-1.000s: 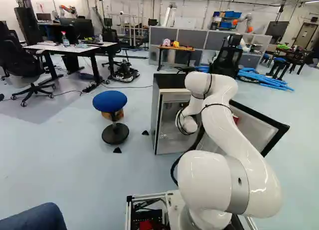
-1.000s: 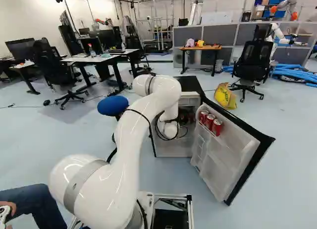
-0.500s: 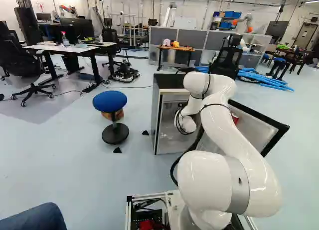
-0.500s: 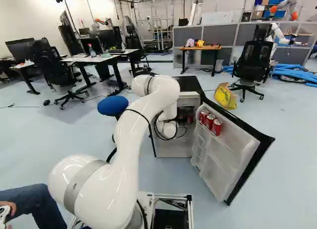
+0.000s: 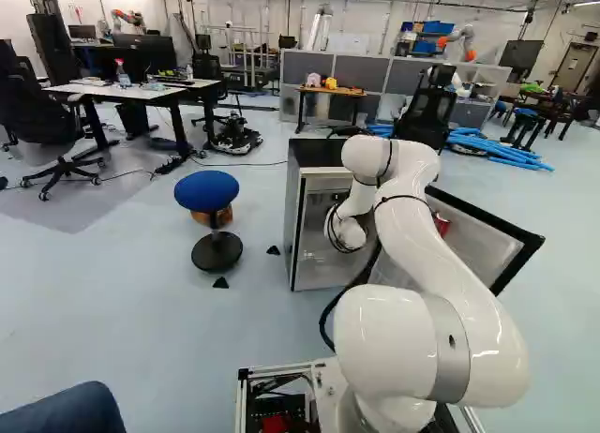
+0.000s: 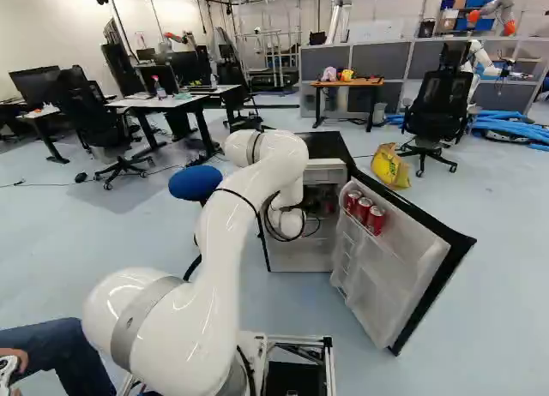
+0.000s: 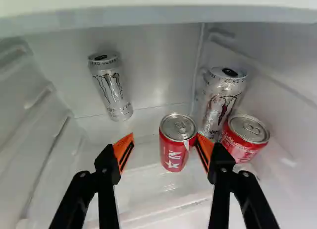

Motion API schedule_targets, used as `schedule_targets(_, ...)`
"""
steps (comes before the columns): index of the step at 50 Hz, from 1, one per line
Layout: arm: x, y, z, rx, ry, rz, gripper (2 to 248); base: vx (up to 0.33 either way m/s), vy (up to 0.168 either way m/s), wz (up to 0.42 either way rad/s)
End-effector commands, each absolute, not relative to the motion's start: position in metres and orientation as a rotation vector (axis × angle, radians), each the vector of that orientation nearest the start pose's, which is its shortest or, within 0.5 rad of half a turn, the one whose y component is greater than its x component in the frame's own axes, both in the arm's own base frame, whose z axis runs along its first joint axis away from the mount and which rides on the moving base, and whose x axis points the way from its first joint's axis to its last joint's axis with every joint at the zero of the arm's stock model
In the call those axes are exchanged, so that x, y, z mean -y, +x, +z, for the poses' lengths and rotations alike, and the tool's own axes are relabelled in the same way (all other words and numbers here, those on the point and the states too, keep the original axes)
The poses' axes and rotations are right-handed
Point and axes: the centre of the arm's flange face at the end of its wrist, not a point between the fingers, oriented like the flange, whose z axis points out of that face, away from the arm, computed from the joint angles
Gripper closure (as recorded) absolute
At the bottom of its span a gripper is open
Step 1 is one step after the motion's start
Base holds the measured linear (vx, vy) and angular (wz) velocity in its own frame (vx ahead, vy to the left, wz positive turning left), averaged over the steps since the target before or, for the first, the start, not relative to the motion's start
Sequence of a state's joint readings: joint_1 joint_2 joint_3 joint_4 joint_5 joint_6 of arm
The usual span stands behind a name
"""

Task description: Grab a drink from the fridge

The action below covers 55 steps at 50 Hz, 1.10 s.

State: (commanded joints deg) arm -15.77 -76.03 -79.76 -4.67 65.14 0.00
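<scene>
The fridge stands with its door swung wide, and the arm's wrist reaches into its opening. In the base views the gripper cannot be made out behind the arm. In the wrist view my gripper is open inside the fridge. A small red can stands upright between and just ahead of the fingertips, closer to one orange pad. Beside it, past that finger, are another red can and a tall silver can. A second silver can stands farther back on the other side.
Several red cans sit in the door's rack. A shelf edge crosses above the cans, and the fridge's side walls flank the gripper. A blue stool stands beside the fridge. A yellow bag lies beyond the door.
The arm's upper part and wrist have shifted slightly leftward in both base views. The base, the fridge and its door have stayed put.
</scene>
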Motion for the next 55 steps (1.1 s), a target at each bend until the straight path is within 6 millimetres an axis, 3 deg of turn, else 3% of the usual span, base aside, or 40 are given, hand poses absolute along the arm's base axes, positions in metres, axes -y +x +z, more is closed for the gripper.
schedule_targets(23, 0.1675, 0.6197, 0.0095, -0.254, -2.674, -1.840, 71, 0.000, 0.000, 0.000)
schedule_targets(24, 0.1675, 0.6197, 0.0095, -0.254, -2.674, -1.840, 104, 0.000, 0.000, 0.000)
schedule_targets(28, 0.1675, 0.6197, 0.0095, -0.254, -2.674, -1.840, 104, 0.000, 0.000, 0.000)
schedule_targets(29, 0.1675, 0.6197, 0.0095, -0.254, -2.674, -1.840, 142, 0.000, 0.000, 0.000)
schedule_targets(33, 0.1675, 0.6197, 0.0095, -0.254, -2.674, -1.840, 142, 0.000, 0.000, 0.000)
schedule_targets(34, 0.1675, 0.6197, 0.0095, -0.254, -2.674, -1.840, 159, 0.000, 0.000, 0.000)
schedule_targets(55, 0.1669, 0.6178, 0.0102, -0.254, -2.677, -1.835, 159, 0.000, 0.000, 0.000)
